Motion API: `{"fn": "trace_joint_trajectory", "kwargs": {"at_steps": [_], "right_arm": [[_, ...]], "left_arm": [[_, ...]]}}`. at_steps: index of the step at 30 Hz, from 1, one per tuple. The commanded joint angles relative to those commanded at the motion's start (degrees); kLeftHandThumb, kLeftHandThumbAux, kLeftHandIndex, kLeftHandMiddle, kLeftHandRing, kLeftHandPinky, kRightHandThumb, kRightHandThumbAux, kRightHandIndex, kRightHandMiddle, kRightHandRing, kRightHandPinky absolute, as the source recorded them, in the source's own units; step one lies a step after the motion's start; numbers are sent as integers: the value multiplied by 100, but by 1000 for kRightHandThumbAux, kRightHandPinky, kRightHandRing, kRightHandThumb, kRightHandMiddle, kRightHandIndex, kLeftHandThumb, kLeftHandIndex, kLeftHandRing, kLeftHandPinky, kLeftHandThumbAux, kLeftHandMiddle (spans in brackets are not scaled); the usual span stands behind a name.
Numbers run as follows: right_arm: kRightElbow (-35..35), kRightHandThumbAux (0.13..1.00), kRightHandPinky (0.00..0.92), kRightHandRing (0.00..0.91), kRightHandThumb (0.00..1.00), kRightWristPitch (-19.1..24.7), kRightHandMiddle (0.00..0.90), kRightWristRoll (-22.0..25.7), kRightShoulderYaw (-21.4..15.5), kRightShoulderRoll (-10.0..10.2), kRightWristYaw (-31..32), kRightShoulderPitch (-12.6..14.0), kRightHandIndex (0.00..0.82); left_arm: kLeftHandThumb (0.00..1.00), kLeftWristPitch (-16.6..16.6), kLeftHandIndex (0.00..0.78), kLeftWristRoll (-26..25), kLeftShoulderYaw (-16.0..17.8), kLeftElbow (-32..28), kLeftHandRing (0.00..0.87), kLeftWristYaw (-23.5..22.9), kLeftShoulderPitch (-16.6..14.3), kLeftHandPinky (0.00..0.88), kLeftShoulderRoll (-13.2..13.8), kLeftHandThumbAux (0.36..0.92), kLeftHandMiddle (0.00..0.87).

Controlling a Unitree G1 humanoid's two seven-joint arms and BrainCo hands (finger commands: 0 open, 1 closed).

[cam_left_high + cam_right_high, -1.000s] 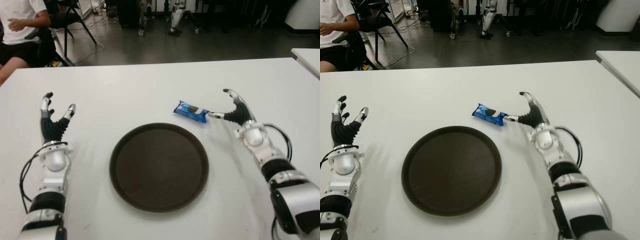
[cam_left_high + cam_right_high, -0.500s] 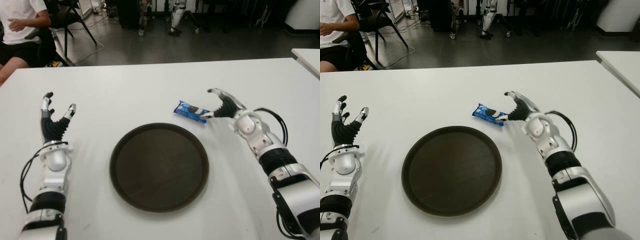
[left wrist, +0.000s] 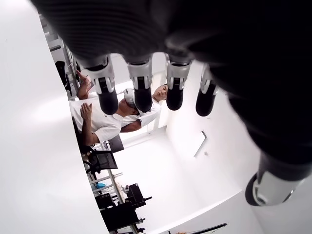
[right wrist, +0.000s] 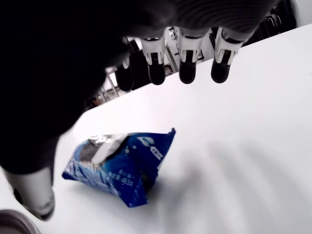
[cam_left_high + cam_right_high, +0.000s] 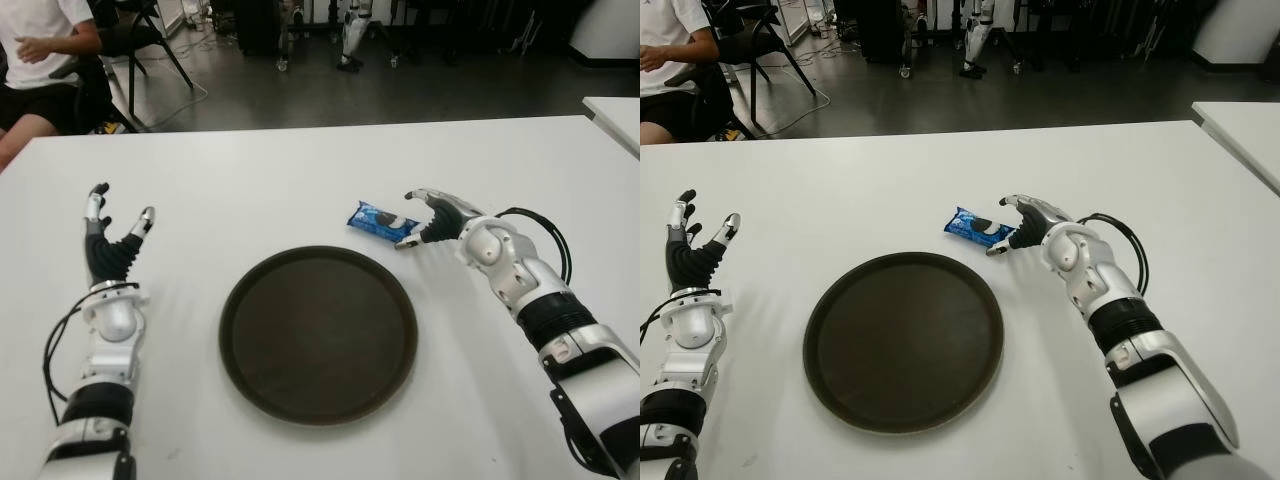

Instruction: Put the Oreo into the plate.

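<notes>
My right hand (image 5: 432, 222) had rolled further over the blue foil Oreo packet (image 5: 382, 222), fingers spread wide, gripping nothing; the packet hadn't moved.

Head eyes overlook table (image 5: 300, 170); wrist cameras close.

We looked across a white table (image 5: 300, 170) onto a dark, glossy floor (image 5: 400, 95). At the far left sat a person (image 5: 40, 50) in a white shirt beside a black chair (image 5: 150, 35), and a second white table (image 5: 615, 115) edged in on the right.
</notes>
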Motion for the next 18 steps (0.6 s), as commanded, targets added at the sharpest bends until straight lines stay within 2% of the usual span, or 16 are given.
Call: {"fn": "trace_joint_trajectory", "kwargs": {"at_steps": [4, 18], "right_arm": [[18, 615, 0, 0, 0, 74, 0, -56, 92, 52, 99, -74, 0], [286, 692, 0, 0, 0, 344, 0, 64, 148, 302, 614, -486, 0]], "left_arm": [[0, 6, 16, -4, 2, 13, 0, -4, -16, 0, 7, 595, 0], [0, -3, 16, -12, 5, 64, 0, -10, -42, 0, 20, 595, 0]]}}
